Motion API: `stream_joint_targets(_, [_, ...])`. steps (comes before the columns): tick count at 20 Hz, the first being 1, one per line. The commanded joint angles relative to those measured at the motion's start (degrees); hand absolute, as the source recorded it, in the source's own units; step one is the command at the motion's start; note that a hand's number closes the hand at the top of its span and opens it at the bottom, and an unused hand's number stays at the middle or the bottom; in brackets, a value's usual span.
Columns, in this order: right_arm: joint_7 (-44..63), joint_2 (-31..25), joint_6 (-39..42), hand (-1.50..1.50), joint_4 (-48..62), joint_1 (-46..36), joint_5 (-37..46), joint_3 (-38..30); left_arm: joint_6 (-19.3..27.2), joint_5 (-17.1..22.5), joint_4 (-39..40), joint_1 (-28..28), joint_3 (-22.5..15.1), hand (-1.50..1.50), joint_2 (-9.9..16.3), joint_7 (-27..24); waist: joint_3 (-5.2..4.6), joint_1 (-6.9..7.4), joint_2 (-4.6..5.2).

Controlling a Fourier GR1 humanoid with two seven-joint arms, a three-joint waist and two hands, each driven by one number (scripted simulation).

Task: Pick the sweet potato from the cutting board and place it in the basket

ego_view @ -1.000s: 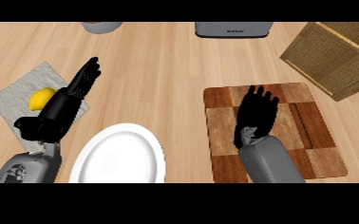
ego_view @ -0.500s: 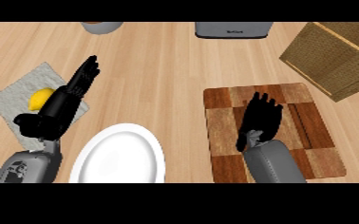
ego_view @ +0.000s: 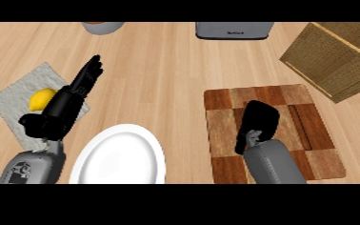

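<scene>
Right hand (ego_view: 258, 119) curled over checkered wooden cutting board (ego_view: 228, 105); woven basket (ego_view: 325, 57) apart.

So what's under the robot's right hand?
The right hand is over the checkered wooden cutting board, fingers bent downward. Only the board shows around it. The hand covers whatever lies beneath, so no sweet potato can be seen there.

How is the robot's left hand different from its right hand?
The left hand has straight fingers and rests over the grey cloth, next to a lemon. The right hand is bent downward over the cutting board, so its fingers are hidden. Both are black, on grey forearms.
</scene>
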Motion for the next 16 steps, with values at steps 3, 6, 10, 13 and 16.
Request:
stream_joint_targets(3, [-0.9, -1.3, 2.2, 1.5, 4.1, 3.3, 3.7, 4.5, 0.0, 0.2, -2.9, 0.4, 0.4, 0.0, -0.4, 2.3, 0.53, 0.17, 0.59])
stream_joint_targets(6, [0.7, 0.4, 1.6, 1.5, 5.4, -0.1, 5.1, 6.5, -0.8, 0.6, -3.4, 1.2, 0.6, 0.0, -0.5, 2.5, 0.52, 0.26, 0.65])
stream_joint_targets(10, [-4.2, 0.4, -10.3, 1.5, 11.0, -9.9, 1.0, -2.6, -1.4, -0.2, 0.3, -0.6, 1.3, 0.0, -0.4, -0.6, 0.58, 1.06, 1.07])
stream_joint_targets(13, [-6.7, 0.4, -18.2, 1.5, 11.4, -15.4, -3.3, -8.0, -1.6, -0.1, 0.2, -1.4, 0.0, 0.0, -1.4, -0.1, 0.72, 2.33, 1.67])
stream_joint_targets(16, [-7.1, 0.4, -25.9, 1.5, 17.7, -20.9, -5.3, -9.2, -2.1, 0.0, 1.7, -2.7, 0.6, 0.0, -1.0, -0.3, 0.64, 2.4, 1.64])
